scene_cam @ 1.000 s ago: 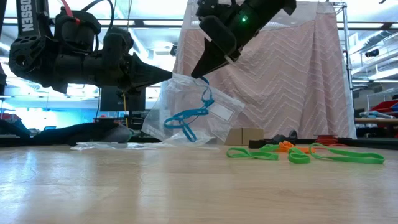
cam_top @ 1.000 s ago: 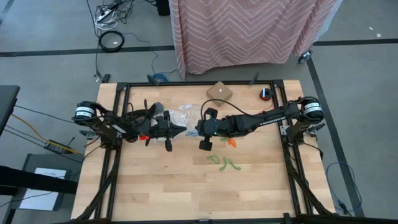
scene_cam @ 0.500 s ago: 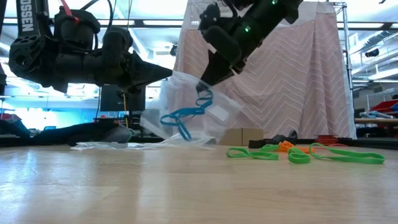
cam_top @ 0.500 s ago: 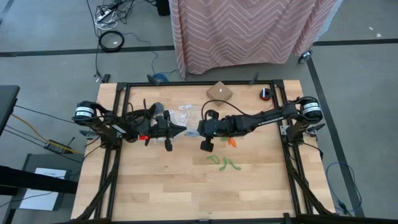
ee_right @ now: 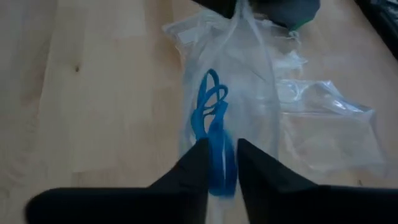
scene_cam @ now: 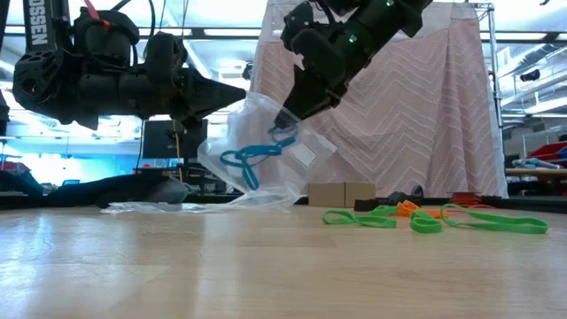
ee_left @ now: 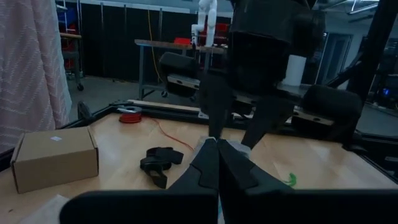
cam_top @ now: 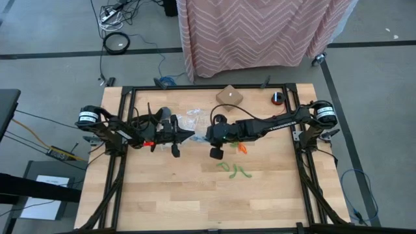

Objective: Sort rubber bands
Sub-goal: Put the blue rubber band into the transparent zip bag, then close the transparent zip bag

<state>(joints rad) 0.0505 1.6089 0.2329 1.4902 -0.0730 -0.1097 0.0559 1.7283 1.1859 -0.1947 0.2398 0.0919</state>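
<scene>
While a clear zip bag [scene_cam: 257, 155] hangs above the middle of the table [cam_top: 195, 195], both grippers meet at its top. From the left, the left gripper [scene_cam: 237, 92] has its fingers pressed together to a point on the bag's upper edge, pinching the plastic. From the right, the right gripper [scene_cam: 288, 115] reaches down into the bag's mouth; in the right wrist view its two fingers [ee_right: 198, 163] stand a narrow gap apart, with a blue rubber band [ee_right: 211, 121] running between them, though whether they actually squeeze it cannot be told. Inside the bag sit the blue bands [scene_cam: 252, 158], loosely looped and seen through the plastic. More clear bags [scene_cam: 168, 206] lie flat on the table, on the left behind the hanging one. On the bare wood right of centre lie green rubber bands [scene_cam: 425, 220] in a loose scatter, with orange ones [scene_cam: 407, 208] just behind them. A small cardboard box [cam_top: 229, 96] stands at the far edge.
</scene>
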